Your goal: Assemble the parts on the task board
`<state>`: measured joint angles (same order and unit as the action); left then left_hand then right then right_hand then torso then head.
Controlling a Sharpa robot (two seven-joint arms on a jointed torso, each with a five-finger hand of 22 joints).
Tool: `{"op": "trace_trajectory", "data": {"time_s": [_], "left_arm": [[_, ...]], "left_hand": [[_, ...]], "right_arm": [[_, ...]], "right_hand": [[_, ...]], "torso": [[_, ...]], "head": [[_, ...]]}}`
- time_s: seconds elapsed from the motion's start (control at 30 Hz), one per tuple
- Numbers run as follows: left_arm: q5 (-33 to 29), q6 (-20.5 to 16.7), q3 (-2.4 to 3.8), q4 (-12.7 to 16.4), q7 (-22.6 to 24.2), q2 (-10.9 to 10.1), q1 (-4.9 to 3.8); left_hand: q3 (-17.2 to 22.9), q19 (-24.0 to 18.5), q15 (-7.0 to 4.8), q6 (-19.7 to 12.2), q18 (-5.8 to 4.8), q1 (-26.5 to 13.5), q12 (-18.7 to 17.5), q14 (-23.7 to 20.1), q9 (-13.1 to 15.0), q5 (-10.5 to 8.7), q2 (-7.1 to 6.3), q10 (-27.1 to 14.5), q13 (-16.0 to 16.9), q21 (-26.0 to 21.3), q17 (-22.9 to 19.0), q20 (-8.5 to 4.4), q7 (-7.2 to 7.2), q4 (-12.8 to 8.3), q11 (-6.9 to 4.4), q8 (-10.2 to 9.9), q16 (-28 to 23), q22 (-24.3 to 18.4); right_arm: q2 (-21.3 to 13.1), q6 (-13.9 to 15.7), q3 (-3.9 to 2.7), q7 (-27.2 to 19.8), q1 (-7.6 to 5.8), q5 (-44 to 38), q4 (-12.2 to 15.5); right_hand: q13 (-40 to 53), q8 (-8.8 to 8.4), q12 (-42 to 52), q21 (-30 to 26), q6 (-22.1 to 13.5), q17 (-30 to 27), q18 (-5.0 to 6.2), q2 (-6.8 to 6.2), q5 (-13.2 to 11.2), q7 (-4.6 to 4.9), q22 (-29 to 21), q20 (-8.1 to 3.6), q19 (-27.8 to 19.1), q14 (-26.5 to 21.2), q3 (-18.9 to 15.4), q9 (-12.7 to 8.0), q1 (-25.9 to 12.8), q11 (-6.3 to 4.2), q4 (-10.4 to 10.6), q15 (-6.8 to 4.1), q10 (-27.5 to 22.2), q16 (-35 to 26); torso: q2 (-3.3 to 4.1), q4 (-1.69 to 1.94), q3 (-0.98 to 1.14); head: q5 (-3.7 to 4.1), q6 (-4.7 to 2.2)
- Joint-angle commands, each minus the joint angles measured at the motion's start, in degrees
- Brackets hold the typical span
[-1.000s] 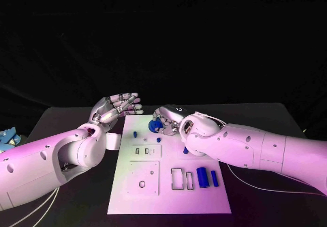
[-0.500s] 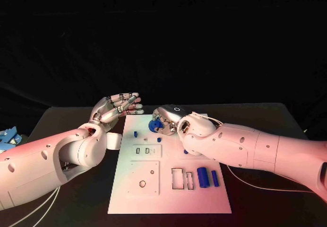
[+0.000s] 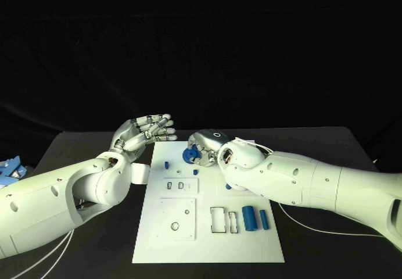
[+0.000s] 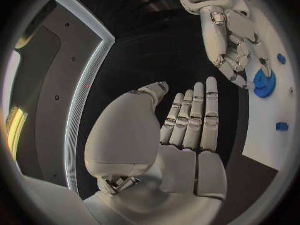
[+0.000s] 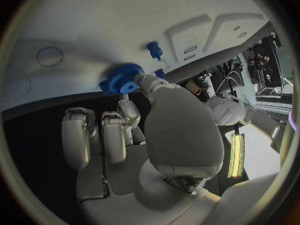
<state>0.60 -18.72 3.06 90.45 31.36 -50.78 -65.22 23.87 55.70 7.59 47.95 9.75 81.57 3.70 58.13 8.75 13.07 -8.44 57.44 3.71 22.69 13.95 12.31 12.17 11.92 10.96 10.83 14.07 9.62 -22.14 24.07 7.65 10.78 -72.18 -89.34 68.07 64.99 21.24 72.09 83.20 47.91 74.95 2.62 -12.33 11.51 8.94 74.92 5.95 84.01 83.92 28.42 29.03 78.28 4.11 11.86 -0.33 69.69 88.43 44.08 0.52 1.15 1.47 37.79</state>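
Observation:
The white task board [image 3: 210,247] lies in the middle of the black table. My right hand [image 3: 211,146] hangs over the board's far end and holds a blue gear [image 3: 191,154]. In the right wrist view the thumb tip touches the blue gear [image 5: 120,80] at its hub, with the other fingers [image 5: 115,135] curled below it. My left hand [image 3: 142,132] is raised beside the board's far left corner, turned on its side and holding nothing. The left wrist view shows my left hand [image 4: 187,122] with its fingers straight and side by side, and beyond it the right hand [image 4: 228,32] at the gear [image 4: 264,83].
Two small blue pegs [image 3: 166,165] [image 3: 195,172] stand near the gear and another one [image 3: 228,186] by my right forearm. A thick blue cylinder [image 3: 248,217] and a thin blue rod [image 3: 263,218] lie beside rectangular slots [image 3: 218,220]. A blue object [image 3: 9,168] sits at the table's left edge.
The right wrist has turned slightly while the gear stays almost in place at the board's far end. The left hand has not moved.

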Motion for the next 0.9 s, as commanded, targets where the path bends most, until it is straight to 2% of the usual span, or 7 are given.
{"op": "trace_trajectory", "data": {"time_s": [0.03,0.13,0.17,0.2,0.33,0.7,0.9], "left_arm": [[-0.1,1.0,0.04,0.1,0.1,0.1,-0.07],[-0.1,1.0,0.04,0.0,0.1,0.0,-0.07],[-0.1,1.0,0.04,0.0,0.1,0.0,-0.07],[-0.1,1.0,0.04,0.0,0.0,0.0,-0.07],[-0.1,0.9,0.04,0.0,0.0,0.0,-0.07],[-0.1,0.7,0.04,-0.1,0.1,0.0,-0.07],[-0.1,0.6,0.04,-0.1,0.2,0.0,-0.07]], "left_hand": [[0.0,-0.2,0.00,-0.5,0.46,-0.1,-0.1,-0.3,-0.1,-0.33,-0.17,-0.4,-0.1,0.3,0.1,0.15,2.04,-0.3,-0.11,-0.3,-0.4,0.1],[0.0,-0.2,0.00,-0.5,0.46,-0.1,-0.1,-0.3,-0.1,-0.33,-0.17,-0.4,-0.1,0.3,0.1,0.15,2.04,-0.3,-0.11,-0.3,-0.4,0.1],[0.0,-0.2,0.00,-0.5,0.46,-0.1,-0.1,-0.3,-0.1,-0.33,-0.17,-0.4,-0.1,0.3,0.1,0.15,2.04,-0.3,-0.11,-0.3,-0.4,0.1],[0.0,-0.2,0.00,-0.5,0.46,-0.1,-0.1,-0.3,-0.1,-0.33,-0.17,-0.4,-0.1,0.3,0.1,0.15,2.04,-0.3,-0.11,-0.3,-0.4,0.1],[0.0,-0.2,0.00,-0.5,0.46,-0.1,-0.1,-0.3,-0.1,-0.33,-0.17,-0.4,-0.1,0.3,0.1,0.15,2.04,-0.3,-0.11,-0.3,-0.4,0.1],[0.1,-0.3,0.01,-0.5,0.45,-0.1,-0.1,-0.3,-0.1,-0.34,-0.16,-0.5,-0.1,0.4,0.2,0.15,2.07,-0.4,-0.08,-0.4,-0.5,0.1],[0.1,-0.3,0.01,-0.5,0.45,-0.1,-0.1,-0.3,-0.1,-0.34,-0.16,-0.5,-0.1,0.4,0.2,0.15,2.07,-0.4,-0.08,-0.4,-0.5,0.1]], "right_arm": [[0.0,-1.3,0.07,1.0,0.05,-0.8,-0.1],[0.0,-1.5,0.08,0.9,0.05,-0.6,0.0],[0.0,-1.6,0.08,0.8,0.05,-0.5,0.1],[0.0,-1.8,0.08,0.8,0.05,-0.3,0.2],[-0.2,-3.0,0.10,0.7,0.05,0.3,0.5],[-0.7,-6.0,0.14,1.3,0.04,1.1,0.6],[-1.2,-6.2,0.15,1.8,0.04,1.3,0.5]], "right_hand": [[-0.1,-1.98,-0.3,-0.4,-2.9,10.1,-0.34,-0.51,-1.6,0.81,7.8,0.57,-0.2,5.0,0.0,-0.4,-1.9,0.74,0.2,0.96,-0.4,0.0],[-0.1,-3.69,-0.2,-0.5,-4.9,10.4,-0.33,-0.87,-6.5,1.37,7.9,1.23,-0.2,5.0,-1.4,-1.0,-4.6,1.40,1.2,1.59,-0.9,0.1],[-0.2,-3.95,-0.2,-0.5,-5.2,10.4,-0.31,-0.86,-6.4,1.46,7.9,1.35,-0.2,5.0,-2.0,-1.1,-5.1,1.50,1.5,1.69,-1.1,0.1],[-0.2,-4.48,-0.2,-0.7,-5.5,10.4,-0.27,-0.69,-5.0,1.64,7.8,1.57,-0.3,5.0,-3.5,-1.3,-6.2,1.69,2.3,1.87,-1.3,0.2],[-0.3,-5.17,-0.1,-0.8,-5.6,10.5,-0.25,0.06,-4.1,1.82,7.9,1.80,-0.3,5.0,-6.0,-1.5,-7.6,1.90,4.0,2.08,-1.7,0.2],[-0.3,-5.16,0.0,-0.9,-4.8,10.5,-0.22,0.82,-2.8,1.71,7.8,1.83,-0.4,5.0,-7.3,-1.4,-8.1,1.83,4.5,2.06,-1.8,0.2],[-0.2,-5.08,0.0,-0.9,-4.6,10.5,-0.22,0.98,-2.7,1.65,7.9,1.82,-0.3,5.0,-7.4,-1.4,-8.2,1.78,4.6,2.03,-1.7,0.2]], "torso": [[0.01,0.00,0.04],[0.00,-0.04,0.03],[0.00,-0.06,0.01],[0.02,-0.05,0.00],[0.03,-0.06,0.05],[-0.02,0.00,0.05],[0.03,-0.07,0.07]], "head": [[0.05,-0.10],[0.07,-0.13],[0.07,-0.12],[0.06,-0.09],[-0.06,-0.04],[0.06,-0.01],[-0.03,0.09]]}}
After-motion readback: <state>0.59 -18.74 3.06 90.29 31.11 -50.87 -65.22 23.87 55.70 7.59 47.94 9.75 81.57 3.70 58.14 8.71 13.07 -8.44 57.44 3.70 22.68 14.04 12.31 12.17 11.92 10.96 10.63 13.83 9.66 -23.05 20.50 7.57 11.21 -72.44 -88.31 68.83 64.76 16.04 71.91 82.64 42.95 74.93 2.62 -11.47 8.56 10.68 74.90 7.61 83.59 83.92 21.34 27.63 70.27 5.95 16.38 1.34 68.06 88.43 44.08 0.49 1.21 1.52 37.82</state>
